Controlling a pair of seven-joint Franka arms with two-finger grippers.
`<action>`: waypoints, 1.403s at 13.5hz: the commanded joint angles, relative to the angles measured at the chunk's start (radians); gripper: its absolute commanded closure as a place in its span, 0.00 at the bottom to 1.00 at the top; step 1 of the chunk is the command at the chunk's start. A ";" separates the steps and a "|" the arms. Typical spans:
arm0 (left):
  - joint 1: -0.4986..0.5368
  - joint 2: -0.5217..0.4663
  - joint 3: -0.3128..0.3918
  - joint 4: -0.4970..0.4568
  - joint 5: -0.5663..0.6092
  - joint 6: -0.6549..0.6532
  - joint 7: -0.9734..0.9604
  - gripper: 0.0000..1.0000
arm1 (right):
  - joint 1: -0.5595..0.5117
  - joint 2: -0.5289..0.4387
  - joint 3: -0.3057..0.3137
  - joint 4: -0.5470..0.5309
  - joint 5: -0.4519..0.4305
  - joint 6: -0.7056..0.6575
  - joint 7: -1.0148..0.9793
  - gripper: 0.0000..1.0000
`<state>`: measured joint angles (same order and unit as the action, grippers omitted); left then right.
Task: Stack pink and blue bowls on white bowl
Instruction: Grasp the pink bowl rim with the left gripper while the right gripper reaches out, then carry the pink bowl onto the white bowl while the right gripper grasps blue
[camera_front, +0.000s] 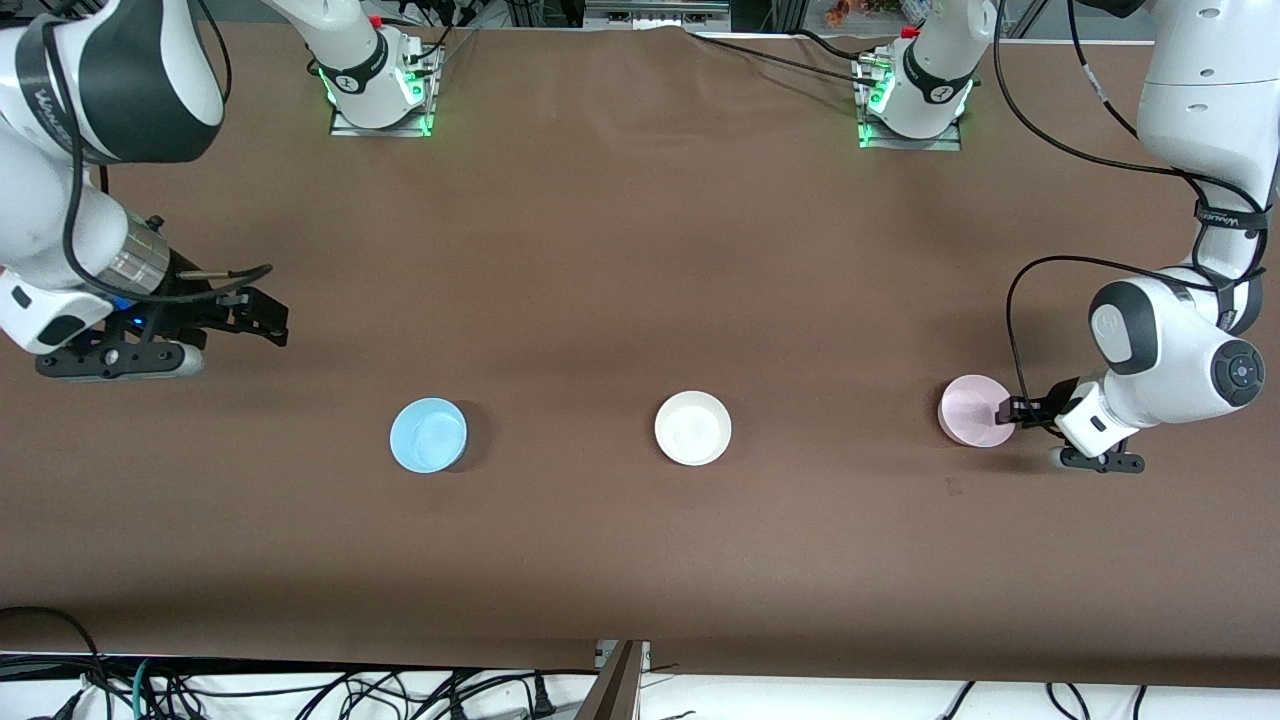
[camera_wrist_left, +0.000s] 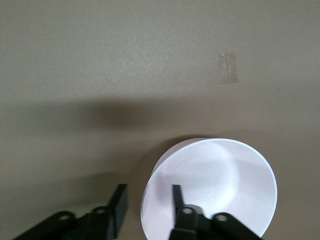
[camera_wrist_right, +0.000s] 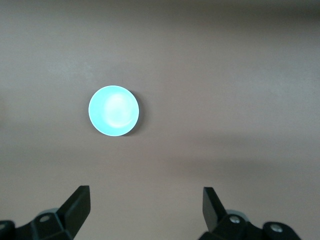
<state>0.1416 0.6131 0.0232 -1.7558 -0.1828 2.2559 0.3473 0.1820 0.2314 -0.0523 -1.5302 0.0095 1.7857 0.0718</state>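
Pictured at the table's middle: small round plain white plastic bowl (camera_front: 693, 428), upright and with nothing in it, no stacking done. Flanked on a rough line, about equally near the front camera, by the two coloured bowls, each well apart from it. Toward the left arm's end, small round pale pink plastic bowl (camera_front: 975, 410), resting on the brown tabletop (camera_front: 640, 250). Toward the right arm's end, small round light sky-blue plastic bowl (camera_front: 428, 435), untouched.

Caught at the pink bowl's rim: left gripper (camera_front: 1008, 412), brought low over the bowl's edge on the side toward the left arm's end. Seen from the left wrist camera, fingers (camera_wrist_left: 176, 196) set astride the wall of the pink bowl (camera_wrist_left: 215, 185), one inside, one outside, with a visible gap at the outer finger. Jaws parted, then, not clenched on the rim; bowl apparently flat on the table, not lifted.

Held off the table over its own end, away from the blue bowl: right gripper (camera_front: 262, 312), jaws spread wide and holding nothing. From its wrist camera, blue bowl (camera_wrist_right: 113, 110) framed some way ahead of the spread fingers (camera_wrist_right: 78, 206). Right arm judged to be moving.

Judged at the very start: grasp on the pink bowl about to be made, carry to the white bowl and release left to do, then the same for the blue bowl.
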 joint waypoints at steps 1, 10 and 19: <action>0.004 -0.006 0.009 -0.004 -0.032 -0.006 0.081 1.00 | 0.001 0.035 0.002 -0.001 0.015 0.009 -0.014 0.01; -0.100 -0.030 -0.084 0.150 -0.116 -0.157 -0.132 1.00 | 0.016 0.109 0.003 -0.001 -0.025 0.079 -0.086 0.01; -0.486 0.030 -0.115 0.240 -0.104 -0.017 -0.609 1.00 | 0.031 0.440 0.006 -0.002 0.110 0.426 -0.086 0.01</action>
<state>-0.3076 0.6076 -0.1073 -1.5494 -0.2831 2.2035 -0.2315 0.2053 0.6394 -0.0483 -1.5444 0.0987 2.1753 -0.0021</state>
